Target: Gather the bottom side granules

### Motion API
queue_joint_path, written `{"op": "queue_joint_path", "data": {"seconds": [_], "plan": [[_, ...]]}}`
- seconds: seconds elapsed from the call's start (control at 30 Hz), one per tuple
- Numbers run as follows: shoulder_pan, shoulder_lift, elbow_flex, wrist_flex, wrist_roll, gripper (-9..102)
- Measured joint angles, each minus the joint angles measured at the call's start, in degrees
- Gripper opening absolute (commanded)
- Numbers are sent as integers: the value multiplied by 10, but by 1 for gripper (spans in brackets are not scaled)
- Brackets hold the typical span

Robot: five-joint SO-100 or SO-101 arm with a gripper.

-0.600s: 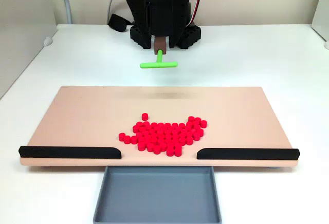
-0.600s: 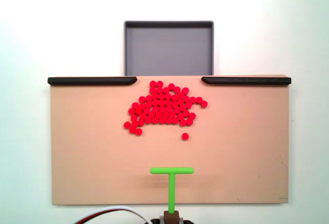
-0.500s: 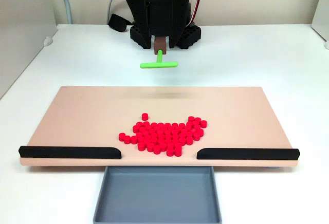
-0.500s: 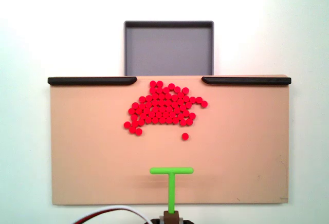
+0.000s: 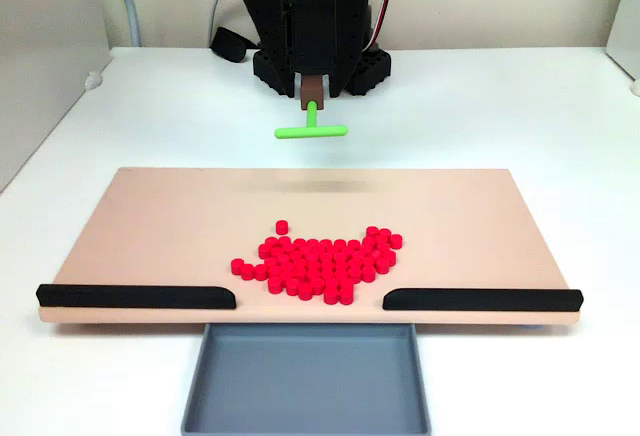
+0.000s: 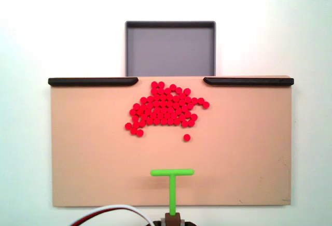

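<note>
Above the board (image 6: 93,174), green stick (image 6: 172,173) (apparently gripper-held) faces granules (image 6: 165,110).

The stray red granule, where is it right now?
In a fixed view, the lone granule lies on the board, just below the main pile's right side, above the green stick.

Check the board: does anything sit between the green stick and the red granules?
Nothing visible does. Bare board lies between the T-shaped stick and the granules; one stray granule sits nearest. Beyond the pile, the gap between the black rails opens onto the grey tray.
</note>
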Motion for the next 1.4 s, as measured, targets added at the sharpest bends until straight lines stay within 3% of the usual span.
{"op": "queue_joint_path", "data": {"seconds": [1.4], "plan": [[5,0,0,0,-15,0]]}}
